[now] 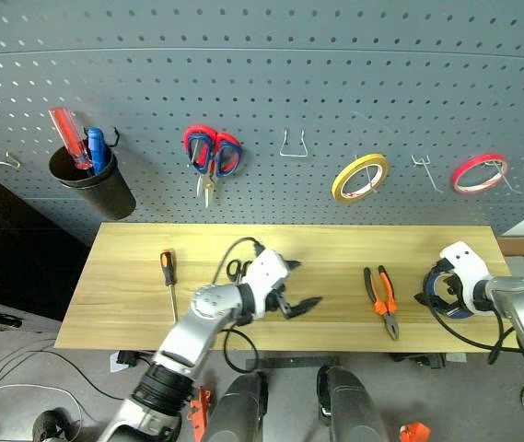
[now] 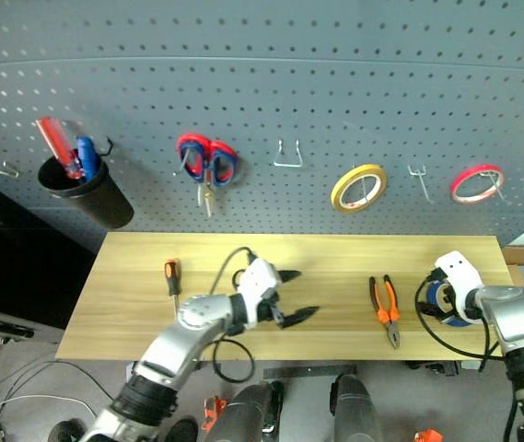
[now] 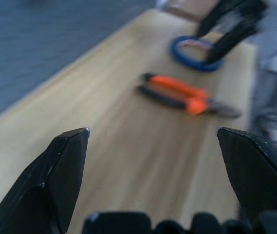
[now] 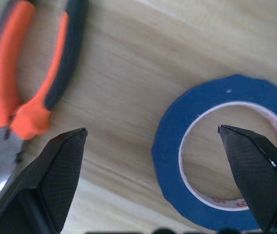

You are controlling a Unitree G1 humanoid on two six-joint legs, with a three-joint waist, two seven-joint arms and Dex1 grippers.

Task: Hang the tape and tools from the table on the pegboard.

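Pliers [image 1: 382, 302], the orange-and-black screwdriver [image 1: 168, 273], small black scissors [image 1: 235, 269] and blue tape [image 1: 448, 295] all lie on the table [image 1: 335, 244] in the head view; none hangs on the pegboard [image 1: 289, 83] yet. Left wrist view: left gripper [image 3: 153, 139] gaping, empty. Right wrist view: right gripper [image 4: 153, 136] wide open over the tape, holding nothing

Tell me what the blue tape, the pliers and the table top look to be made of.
Blue tape: a matte blue wound band, likely plastic or paper tape, on a pale inner core that looks like card.
Pliers: grey bare-metal jaws; handles in orange and black with a soft sheen, probably rubber or plastic sleeves.
Table: light yellowish wood, with long grain lines and a smooth, low-gloss finish; solid or veneer cannot be told.
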